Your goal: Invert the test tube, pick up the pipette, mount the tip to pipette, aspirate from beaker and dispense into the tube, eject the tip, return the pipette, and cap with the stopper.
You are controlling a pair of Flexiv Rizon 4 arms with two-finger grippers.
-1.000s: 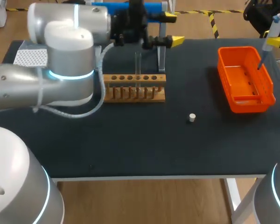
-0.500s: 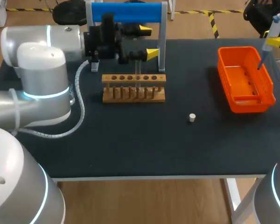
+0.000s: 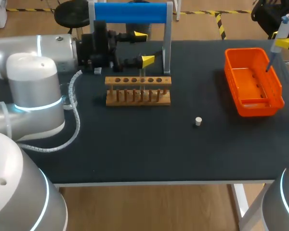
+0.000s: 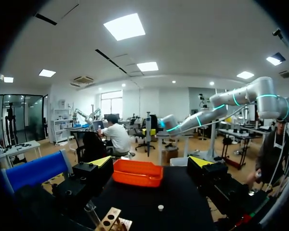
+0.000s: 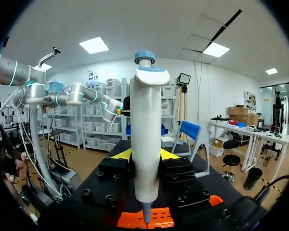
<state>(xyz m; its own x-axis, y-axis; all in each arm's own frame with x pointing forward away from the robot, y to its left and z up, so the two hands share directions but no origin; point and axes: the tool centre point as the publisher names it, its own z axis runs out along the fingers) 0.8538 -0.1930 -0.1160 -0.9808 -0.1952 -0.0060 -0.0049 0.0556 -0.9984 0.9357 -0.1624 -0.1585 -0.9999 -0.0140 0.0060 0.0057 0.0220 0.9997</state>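
Observation:
A clear test tube [image 3: 142,77] stands upright in the wooden rack [image 3: 138,90]. My left gripper [image 3: 141,48] hovers open and empty just behind the rack, in front of the blue pipette stand [image 3: 130,12]. In the left wrist view, the left gripper [image 4: 151,162] looks across the table at the orange bin [image 4: 137,173], with the tube [image 4: 91,211] and rack [image 4: 111,219] below it. The white stopper [image 3: 198,121] lies alone on the mat. My right gripper [image 5: 145,155] is shut on the white pipette [image 5: 145,134], held upright over the orange bin [image 3: 253,82]; the pipette [image 3: 283,26] shows at the table's far right.
My left arm's elbow [image 3: 31,91] covers the left part of the black mat. The orange bin [image 5: 135,219] sits directly under the pipette's tip end. The blue stand [image 5: 190,130] is at the table's back edge.
My left arm has drawn back to the left, carrying its open gripper leftward and nearer the rack. The right arm and pipette have not moved.

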